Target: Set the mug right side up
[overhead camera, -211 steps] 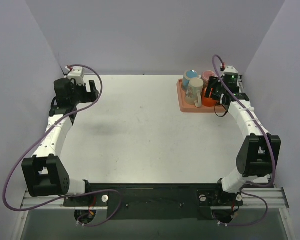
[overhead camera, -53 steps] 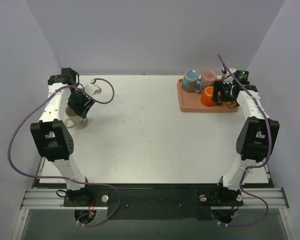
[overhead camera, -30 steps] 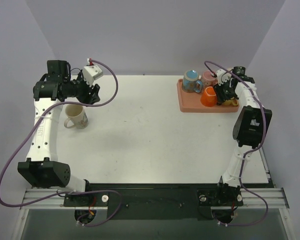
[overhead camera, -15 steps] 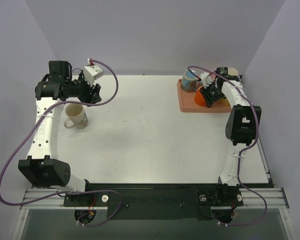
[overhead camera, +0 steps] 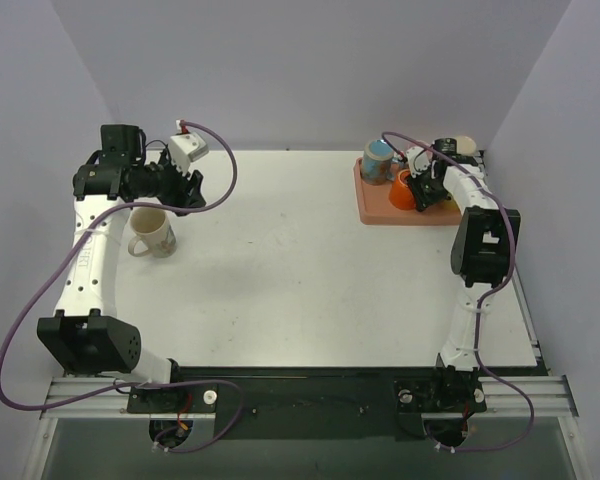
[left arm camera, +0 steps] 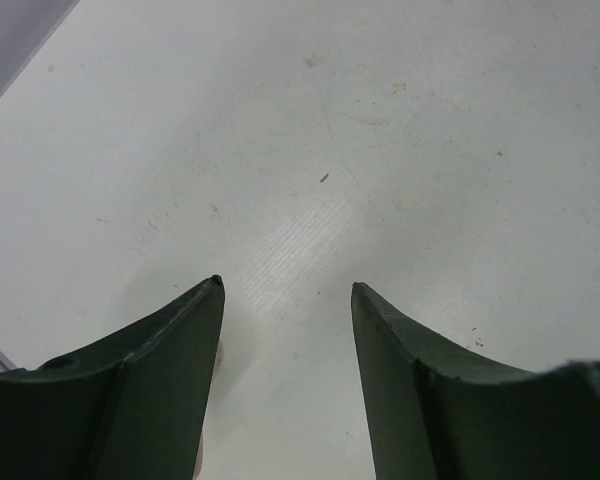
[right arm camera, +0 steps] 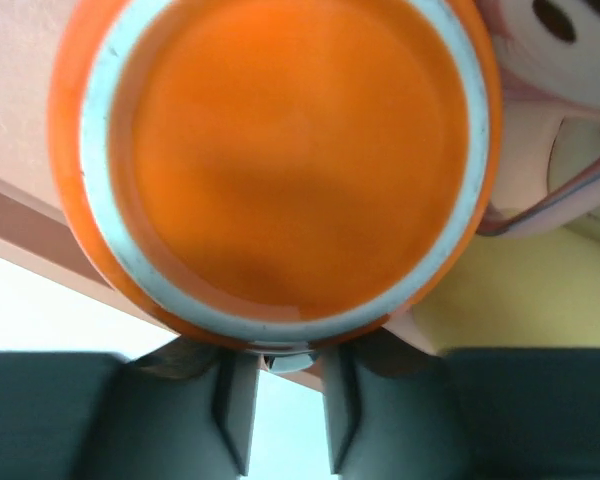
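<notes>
Right gripper (overhead camera: 412, 189) (right arm camera: 285, 410): I find it at the far right corner of the table (overhead camera: 300, 280), over the salmon tray (overhead camera: 368, 211). Its fingers (right arm camera: 235, 405) are drawn close together and clamped on the edge of the orange mug (overhead camera: 402, 190). In the right wrist view, one round face of the orange mug (right arm camera: 290, 150) fills most of the frame. That face is orange with a pale ring around it, and I cannot tell whether it is the mouth or the base. From overhead the mug appears tipped rather than standing square. It is still over the tray, next to the blue mug (overhead camera: 378, 160) behind it. The tray surface (right arm camera: 20, 110) shows at the left of the wrist view, and a yellow patch (right arm camera: 550, 295) lies at the lower right. I cannot identify that patch.

Left gripper (overhead camera: 193, 191) (left arm camera: 285, 290): I find it raised over the far left part of the table. Its fingers (left arm camera: 170, 345) are spread apart with nothing between them. The left wrist view shows only bare white tabletop (left arm camera: 400, 130) in the gap.

Cream mug (overhead camera: 153, 234): it stands on the table near the left edge with its mouth up and its handle toward the near left. It sits below and just beside the left gripper, and nothing touches it. It is well apart from the tray.
</notes>
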{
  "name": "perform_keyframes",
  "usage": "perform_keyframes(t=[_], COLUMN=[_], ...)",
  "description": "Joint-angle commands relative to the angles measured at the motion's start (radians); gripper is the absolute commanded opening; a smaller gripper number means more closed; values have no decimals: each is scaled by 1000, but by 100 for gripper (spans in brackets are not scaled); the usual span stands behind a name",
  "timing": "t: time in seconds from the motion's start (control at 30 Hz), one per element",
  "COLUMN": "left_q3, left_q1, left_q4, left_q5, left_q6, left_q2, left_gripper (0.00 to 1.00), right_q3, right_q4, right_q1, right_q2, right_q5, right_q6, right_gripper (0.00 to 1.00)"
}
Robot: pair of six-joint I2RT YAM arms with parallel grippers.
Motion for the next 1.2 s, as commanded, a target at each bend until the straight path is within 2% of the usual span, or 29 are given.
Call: perform_keyframes(t=[0.0, 0.07, 0.27, 0.43, 0.47, 0.63, 0.7, 0.73, 0.77, 0.8, 0.83, 0.87, 1.07, 1.17], left_q3=[-1, -1, -42, -171, -188, -334, -383, -400, -446, -469, -515, -532, -566, -581], left_q1=[1, -2, -1, -1, -2, -39, -50, -56, -59, -65, -73, -79, -128, -131], left_q4=[30, 33, 96, 333, 366, 683, 803, 917, 979, 1153, 1223, 1312, 1497, 1587], left_q5=[36, 39, 101, 165, 174, 276, 289, 303, 309, 326, 329, 334, 325, 335], left_q6=[-8, -16, -173, -569, -686, -1029, -1144, -1243, -1296, -1429, -1488, -1578, -1752, -1821], left_q2=[-32, -32, -43, -91, -101, -171, -203, -225, -234, -253, -256, -262, -276, -289], left_gripper=[63, 64, 63, 63, 63, 63, 64, 64, 66, 67, 69, 70, 76, 77], right_q3=[8, 9, -59, -191, -204, -274, -297, -308, -346, -378, -423, -457, -443, -405], right_q4=[10, 6, 21, 136, 151, 178, 208, 236, 313, 379, 505, 551, 855, 891], right_q1=[-9, -7, 3, 16, 17, 45, 101, 120, 155, 205, 241, 302, 572, 634], right_q2=[3, -17, -176, -365, -403, -544, -621, -679, -707, -765, -810, -831, -839, -807], right_q5=[-6, -14, 0, -6, -6, -27, -83, -138, -161, -202, -213, -218, -284, -311], right_q6=[13, 16, 94, 264, 281, 417, 505, 580, 618, 707, 743, 804, 1037, 1093], right_gripper=[10, 0, 0, 0, 0, 0, 0, 0, 0, 0, 0, 0, 0, 0])
